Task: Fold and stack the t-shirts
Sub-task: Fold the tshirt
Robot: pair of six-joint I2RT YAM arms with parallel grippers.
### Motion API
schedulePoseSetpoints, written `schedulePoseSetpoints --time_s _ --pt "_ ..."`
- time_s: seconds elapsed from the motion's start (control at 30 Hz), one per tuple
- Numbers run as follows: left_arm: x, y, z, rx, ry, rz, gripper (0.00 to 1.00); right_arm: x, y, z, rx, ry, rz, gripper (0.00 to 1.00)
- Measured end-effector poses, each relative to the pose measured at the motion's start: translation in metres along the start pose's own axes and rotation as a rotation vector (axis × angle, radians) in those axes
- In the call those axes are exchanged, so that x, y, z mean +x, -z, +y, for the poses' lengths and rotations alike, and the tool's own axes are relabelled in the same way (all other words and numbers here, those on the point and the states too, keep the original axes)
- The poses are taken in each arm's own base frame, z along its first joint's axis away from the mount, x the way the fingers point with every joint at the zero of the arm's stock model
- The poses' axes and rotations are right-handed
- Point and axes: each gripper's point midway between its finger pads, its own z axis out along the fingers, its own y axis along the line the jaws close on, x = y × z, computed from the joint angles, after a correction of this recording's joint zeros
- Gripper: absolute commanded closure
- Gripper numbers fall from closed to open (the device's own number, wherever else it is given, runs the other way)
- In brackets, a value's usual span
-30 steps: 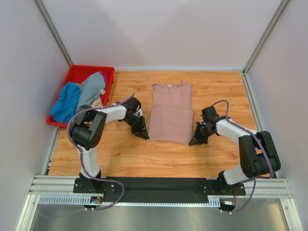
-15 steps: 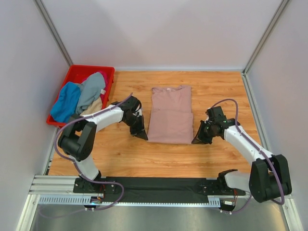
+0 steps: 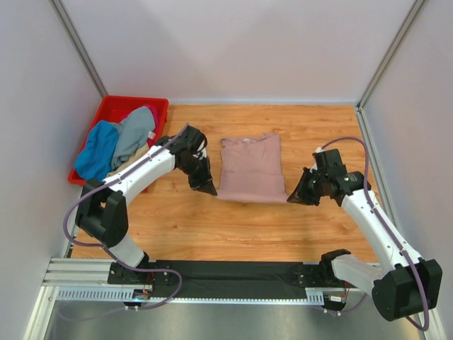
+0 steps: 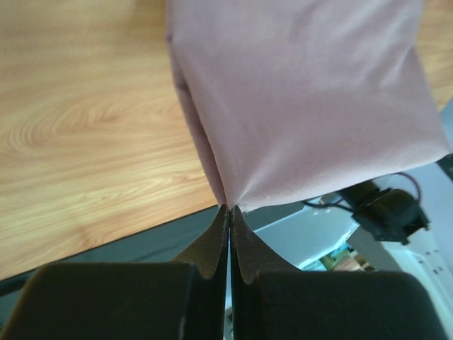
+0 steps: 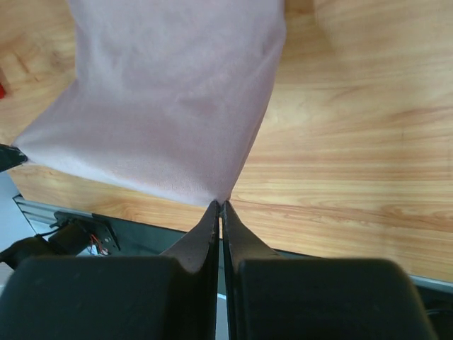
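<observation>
Both hands were on the pink shirt point(image 3: 249, 170), mid desk point(image 3: 212, 230). Left hand point(image 3: 210, 190) was fully closed, pinching the shirt's near-left corner. Right hand point(image 3: 292, 199) was fully closed too, pinching the near-right corner. In the left wrist view the fingertips point(image 4: 212, 244) were pressed together with the cloth corner caught right at the tips, and the fabric fanned out from there in tension creases. The right wrist view showed the same: corner nipped at the tips, cloth spreading away up and to the left. The near hem ran fairly straight between the two hands and looked raised off the desk. The far end with the collar lay flat on the wood, collar pointing away from the arm bases. Sleeves looked tucked in, so the outline was a narrow rectangle. A red crate point(image 3: 106, 112) sat at the far-left corner of the desk by the left wall, apart from the pink shirt. It was heaped with a blue shirt point(image 3: 98, 150), a grey shirt point(image 3: 133, 134) and a bit of magenta shirt point(image 3: 151, 113), piled above the rim. The left arm's forearm passed over the crate's near-right corner.
</observation>
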Motion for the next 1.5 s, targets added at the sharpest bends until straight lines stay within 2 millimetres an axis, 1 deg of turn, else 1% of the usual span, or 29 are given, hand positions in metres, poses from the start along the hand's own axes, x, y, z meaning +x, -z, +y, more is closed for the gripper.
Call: schedulePoseSetpoints --time_s 0.13,0.2,0.33,0.43,0.5,0.57,0.67,0.87,1.07,1.2,1.23,1.3,1.33,1.37,1.43,1.5 --pt "-0.032 0.026 -0.028 0.04 -0.019 -0.095 1.0 -0.031 0.015 0.022 -0.007 0.023 -0.064 1.0" --pt "-0.051 0.039 -0.035 0.051 -0.007 -0.142 1.0 -0.049 0.017 0.033 -0.007 0.036 -0.084 1.0" --pt "-0.093 0.055 -0.044 0.08 0.033 -0.207 1.0 -0.078 0.008 0.047 0.01 0.047 -0.084 1.0" --pt "-0.124 0.058 -0.049 0.106 0.051 -0.237 1.0 -0.107 -0.001 0.056 0.017 0.051 -0.09 1.0" --pt "-0.146 0.056 -0.056 0.138 0.051 -0.257 1.0 -0.13 -0.007 0.062 0.02 0.049 -0.104 1.0" --pt "-0.166 0.052 -0.062 0.164 0.058 -0.273 1.0 -0.154 -0.014 0.067 0.022 0.049 -0.119 1.0" --pt "-0.194 0.044 -0.067 0.198 0.068 -0.292 1.0 -0.184 -0.024 0.071 0.022 0.051 -0.135 1.0" --pt "-0.244 0.022 -0.064 0.264 0.108 -0.347 1.0 -0.227 -0.051 0.072 0.008 0.027 -0.134 1.0" --pt "-0.298 0.001 -0.075 0.348 0.098 -0.404 1.0 -0.269 -0.077 0.07 -0.021 0.016 -0.144 1.0" --pt "-0.327 -0.022 -0.076 0.394 0.094 -0.435 1.0 -0.286 -0.097 0.064 -0.04 0.003 -0.143 1.0" --pt "-0.333 -0.027 -0.075 0.403 0.097 -0.442 0.99 -0.289 -0.103 0.063 -0.047 -0.003 -0.142 0.99" --pt "-0.344 -0.04 -0.071 0.414 0.104 -0.448 0.92 -0.299 -0.117 0.061 -0.07 -0.013 -0.144 0.98" --pt "-0.349 -0.045 -0.07 0.42 0.106 -0.454 0.83 -0.304 -0.125 0.06 -0.083 -0.016 -0.147 0.96" --pt "-0.356 -0.052 -0.067 0.427 0.107 -0.462 0.8 -0.309 -0.134 0.059 -0.094 -0.024 -0.145 0.93" --pt "-0.368 -0.062 -0.061 0.44 0.123 -0.473 0.81 -0.321 -0.151 0.056 -0.117 -0.034 -0.149 0.9" --pt "-0.374 -0.068 -0.051 0.437 0.143 -0.477 0.78 -0.333 -0.169 0.053 -0.144 -0.047 -0.152 0.81"
